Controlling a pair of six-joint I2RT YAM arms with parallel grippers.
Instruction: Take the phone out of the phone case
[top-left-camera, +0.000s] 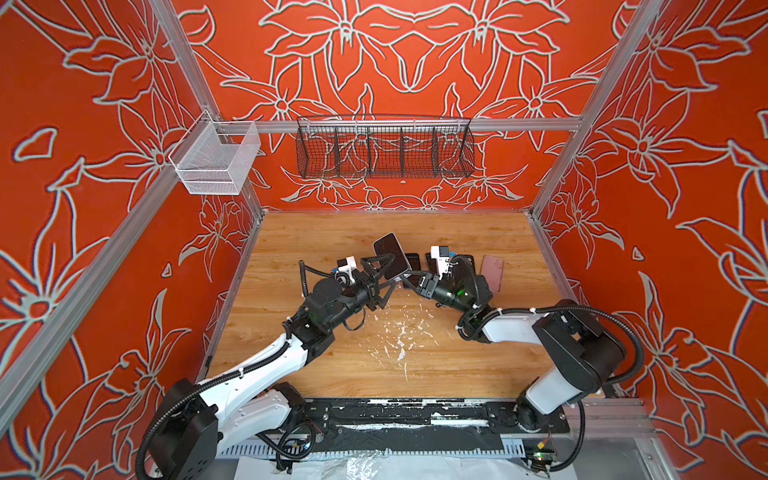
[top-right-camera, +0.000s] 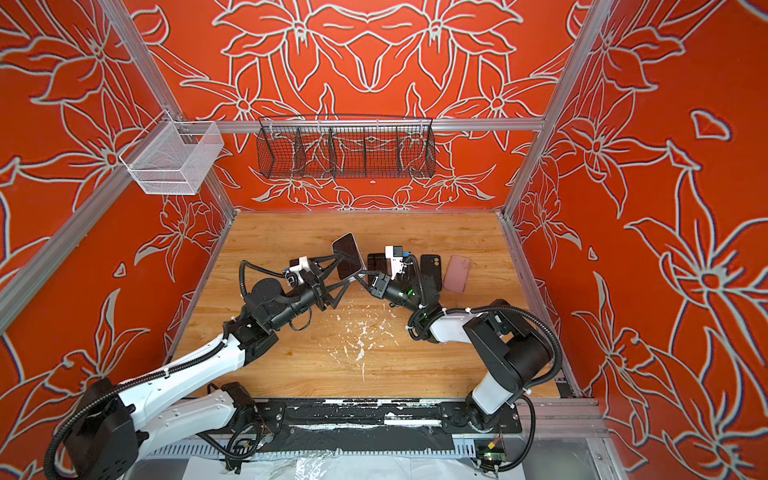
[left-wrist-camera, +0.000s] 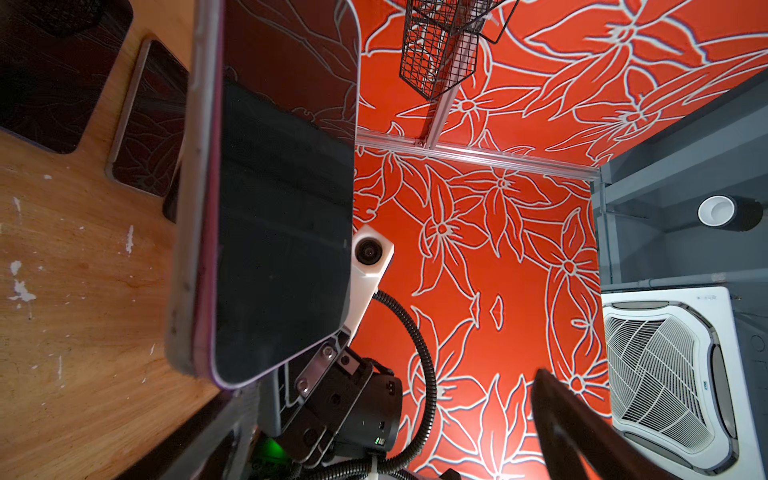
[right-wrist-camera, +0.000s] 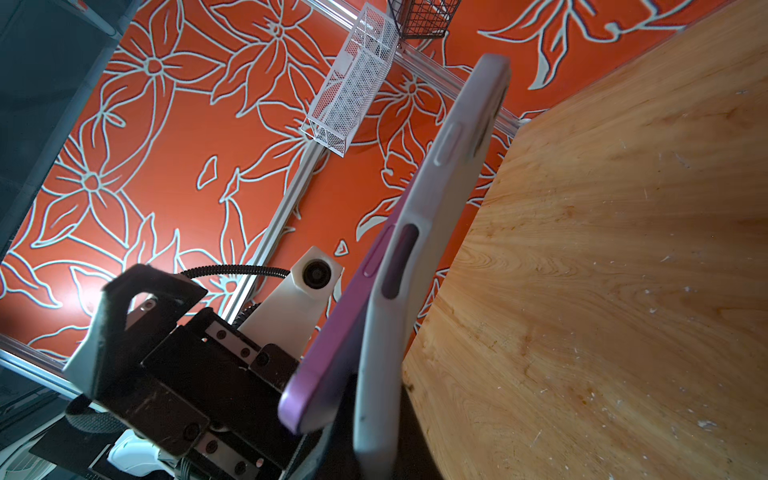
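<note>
In both top views a dark-screened phone (top-left-camera: 392, 254) (top-right-camera: 348, 254) is held tilted above the table. In the right wrist view the purple phone (right-wrist-camera: 332, 365) has its near corner lifted out of the grey phone case (right-wrist-camera: 436, 208), while its far end still sits inside. My right gripper (top-left-camera: 409, 275) (top-right-camera: 362, 274) (right-wrist-camera: 353, 457) is shut on the case's lower end. My left gripper (top-left-camera: 390, 272) (top-right-camera: 347, 272) stands wide open, one finger on each side of the phone and neither touching it. Two dark fingers show in the left wrist view, beside the screen (left-wrist-camera: 282, 208).
On the wooden table (top-left-camera: 374, 365) behind the grippers lie a black phone (top-right-camera: 376, 264), a black case (top-right-camera: 431, 270) and a pink case (top-right-camera: 457, 274). A white mesh basket (top-left-camera: 216, 160) hangs on the left rail and a black wire basket (top-left-camera: 384, 151) on the back rail. White flecks mark the table's middle.
</note>
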